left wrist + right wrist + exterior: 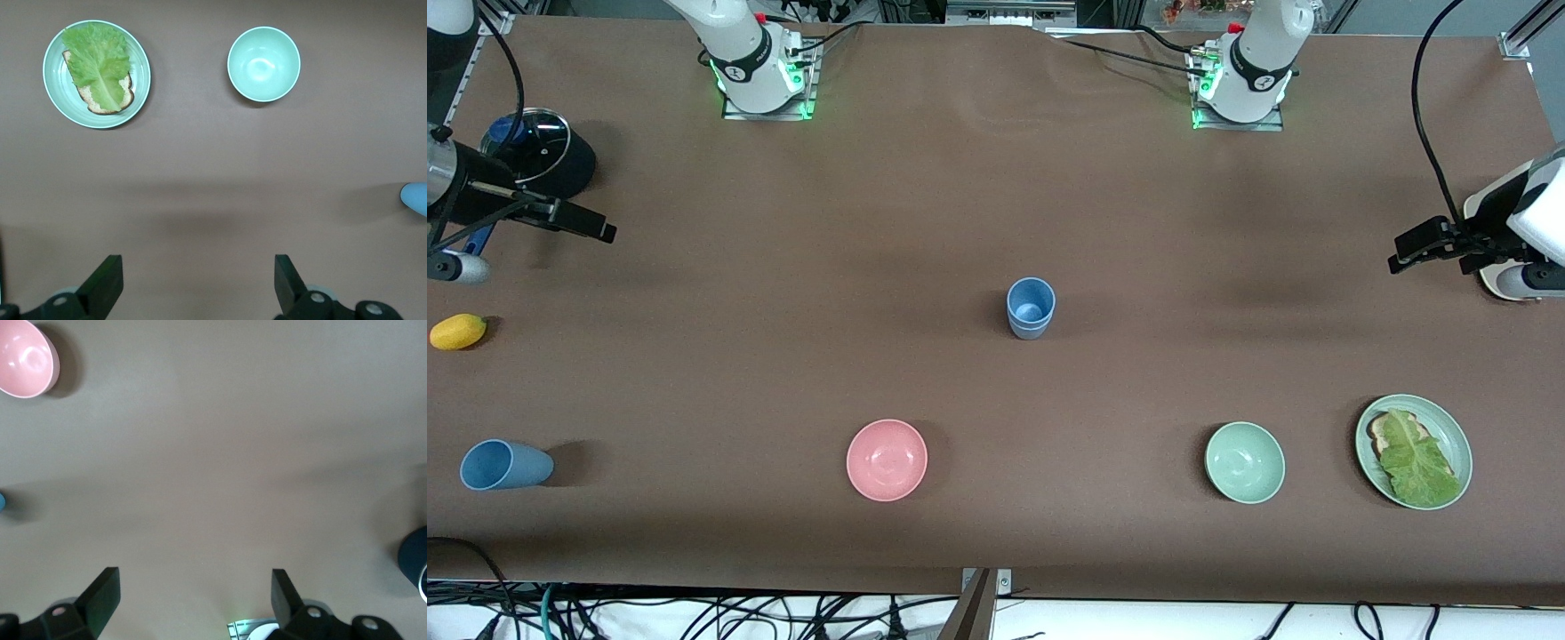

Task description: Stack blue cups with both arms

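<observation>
A blue cup [1031, 308] stands upright in the middle of the table; a second rim line low on its wall suggests one blue cup nested in another. A further sky-blue cup [505, 465] lies on its side near the front camera at the right arm's end. My left gripper [1400, 253] is open and empty, up over the left arm's end of the table. My right gripper [605, 231] is open and empty, up over the right arm's end. The left wrist view shows its open gripper [198, 263] and a sliver of the standing cup [415, 198]. The right wrist view shows its open gripper [195, 577].
A pink bowl [887, 460], a green bowl [1245, 462] and a green plate [1449, 427] with bread and lettuce stand near the front camera. A black pot [543, 151] with a glass lid and a yellow lemon [458, 331] are at the right arm's end.
</observation>
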You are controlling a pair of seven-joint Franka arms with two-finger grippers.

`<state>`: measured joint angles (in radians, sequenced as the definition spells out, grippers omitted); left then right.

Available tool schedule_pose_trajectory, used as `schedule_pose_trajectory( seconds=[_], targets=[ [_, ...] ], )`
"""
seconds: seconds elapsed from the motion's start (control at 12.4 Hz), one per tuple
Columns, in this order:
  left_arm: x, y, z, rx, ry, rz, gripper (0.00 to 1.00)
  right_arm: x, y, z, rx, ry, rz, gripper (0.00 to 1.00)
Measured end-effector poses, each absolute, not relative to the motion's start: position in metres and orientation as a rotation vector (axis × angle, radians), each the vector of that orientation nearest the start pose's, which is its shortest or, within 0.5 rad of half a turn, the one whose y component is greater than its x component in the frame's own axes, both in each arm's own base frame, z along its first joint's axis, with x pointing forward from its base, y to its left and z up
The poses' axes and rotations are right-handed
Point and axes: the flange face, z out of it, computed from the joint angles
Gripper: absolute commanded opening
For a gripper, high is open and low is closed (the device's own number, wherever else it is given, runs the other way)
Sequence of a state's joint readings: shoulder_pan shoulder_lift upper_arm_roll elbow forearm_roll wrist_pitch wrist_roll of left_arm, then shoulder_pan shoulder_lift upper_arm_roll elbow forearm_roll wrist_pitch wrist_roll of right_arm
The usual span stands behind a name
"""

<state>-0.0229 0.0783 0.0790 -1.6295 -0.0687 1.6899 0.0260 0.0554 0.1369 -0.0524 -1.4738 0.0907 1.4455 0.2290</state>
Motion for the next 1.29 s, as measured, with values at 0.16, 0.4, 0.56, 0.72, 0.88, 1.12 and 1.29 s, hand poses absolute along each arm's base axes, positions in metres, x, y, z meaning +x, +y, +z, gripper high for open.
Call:
schedule_pose_trajectory(
  seconds=[0.16, 0.4, 0.56, 0.72, 0.88, 1.12, 1.29],
  targets=[
    [0.584, 0.024, 0.562, -3.204, -0.060, 0.026, 1.00, 0.580, 0.013, 0.580, -3.057, 0.337, 0.266, 1.00],
    [0.586, 0.024, 0.562, -3.203, -0.061, 0.027, 1.00, 0.581, 0.010, 0.580, -3.085, 0.324, 0.252, 1.00],
    [0.586, 0.024, 0.562, -3.203, -0.061, 0.025, 1.00, 0.581, 0.008, 0.580, -3.111, 0.264, 0.247, 1.00],
    [0.587, 0.024, 0.562, -3.203, -0.061, 0.023, 1.00, 0.581, 0.007, 0.580, -3.121, 0.227, 0.248, 1.00],
    [0.587, 0.024, 0.563, -3.203, -0.061, 0.023, 1.00, 0.581, 0.006, 0.581, -3.127, 0.219, 0.250, 1.00],
    [0.587, 0.024, 0.563, -3.203, -0.061, 0.023, 1.00, 0.581, 0.004, 0.584, -3.142, 0.218, 0.237, 1.00],
    [0.587, 0.024, 0.562, -3.203, -0.061, 0.025, 1.00, 0.581, 0.004, 0.592, -3.143, 0.218, 0.212, 1.00]
  ],
)
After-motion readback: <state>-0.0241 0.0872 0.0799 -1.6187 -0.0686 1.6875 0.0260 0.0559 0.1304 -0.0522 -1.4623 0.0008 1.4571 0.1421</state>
